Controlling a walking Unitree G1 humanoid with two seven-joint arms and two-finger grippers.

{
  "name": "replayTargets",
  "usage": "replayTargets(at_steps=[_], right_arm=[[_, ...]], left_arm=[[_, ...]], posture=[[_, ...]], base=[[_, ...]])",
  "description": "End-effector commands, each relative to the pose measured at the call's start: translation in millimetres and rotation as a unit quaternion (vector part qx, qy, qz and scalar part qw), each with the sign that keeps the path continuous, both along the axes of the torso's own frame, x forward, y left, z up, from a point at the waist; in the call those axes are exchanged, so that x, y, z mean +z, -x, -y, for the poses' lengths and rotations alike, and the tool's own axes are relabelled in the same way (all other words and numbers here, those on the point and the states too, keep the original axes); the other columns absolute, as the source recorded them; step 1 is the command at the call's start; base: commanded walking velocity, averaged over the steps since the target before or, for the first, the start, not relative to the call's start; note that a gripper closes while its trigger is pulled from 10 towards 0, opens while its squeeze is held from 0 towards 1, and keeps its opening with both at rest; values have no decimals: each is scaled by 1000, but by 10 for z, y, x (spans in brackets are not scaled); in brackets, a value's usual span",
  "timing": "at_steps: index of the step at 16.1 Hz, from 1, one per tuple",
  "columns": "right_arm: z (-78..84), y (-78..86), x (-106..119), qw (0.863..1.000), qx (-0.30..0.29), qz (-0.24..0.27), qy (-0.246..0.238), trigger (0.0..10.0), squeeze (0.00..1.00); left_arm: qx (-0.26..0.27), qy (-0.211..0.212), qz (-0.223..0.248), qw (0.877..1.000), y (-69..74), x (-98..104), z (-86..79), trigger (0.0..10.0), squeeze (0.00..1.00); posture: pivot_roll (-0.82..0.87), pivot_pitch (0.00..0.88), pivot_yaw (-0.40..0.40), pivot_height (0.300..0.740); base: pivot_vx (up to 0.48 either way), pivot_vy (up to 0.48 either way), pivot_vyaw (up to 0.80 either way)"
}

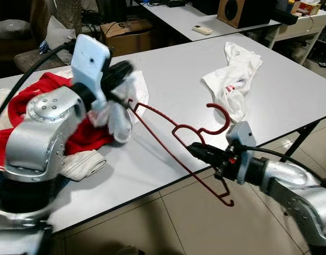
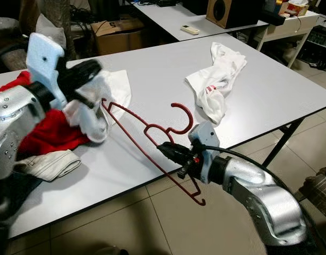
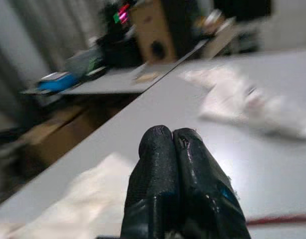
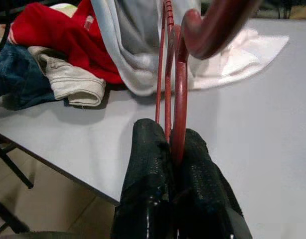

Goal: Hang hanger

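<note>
A dark red wire hanger is held out over the table's front edge, its hook pointing up. My right gripper is shut on the hanger just below the hook; in the right wrist view the fingers pinch the red wires. A white garment hangs bunched at the hanger's far end. My left gripper hovers just above that end, blurred. In the left wrist view its fingertips press together with nothing seen between them.
On the grey table lie a second white garment at the right, a red garment and a cream piece at the left. Behind stand a cardboard box, another desk with a remote, and a speaker.
</note>
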State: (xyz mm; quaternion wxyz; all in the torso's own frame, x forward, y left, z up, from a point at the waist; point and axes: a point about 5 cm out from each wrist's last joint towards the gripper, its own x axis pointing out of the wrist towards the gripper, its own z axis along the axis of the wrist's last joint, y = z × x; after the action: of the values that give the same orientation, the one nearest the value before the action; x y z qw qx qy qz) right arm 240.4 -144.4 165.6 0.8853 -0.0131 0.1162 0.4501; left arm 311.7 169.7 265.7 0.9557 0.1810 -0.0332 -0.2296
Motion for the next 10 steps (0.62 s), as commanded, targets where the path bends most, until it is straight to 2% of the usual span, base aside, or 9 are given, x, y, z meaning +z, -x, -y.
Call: replayTargets(at_steps=[1,7,8,10], right_arm=[[19,40,98,1000,12,12,-8,10000,0],[30,148,90,999,37,-3,6,10000,0],[23,116,32,1000,22,-13,15,10000,0],[9,58,-27,999,5,-22,26,10000,0]], left_arm=[[7,-24,2,1000,-15,-43,-6,0,0],[2,-34,13,999,-75,-41,28,0,0],[-26,-6,11,1000,-43,5,96,0,0],[-54,-2,3,999,1,29,157,0,0]], posture=[[-27,0,32,740],[-40,0,46,740],[-42,0,46,740],[-40,0,43,740]], base=[[0,0,0],[0,0,0],[0,0,0],[0,0,0]])
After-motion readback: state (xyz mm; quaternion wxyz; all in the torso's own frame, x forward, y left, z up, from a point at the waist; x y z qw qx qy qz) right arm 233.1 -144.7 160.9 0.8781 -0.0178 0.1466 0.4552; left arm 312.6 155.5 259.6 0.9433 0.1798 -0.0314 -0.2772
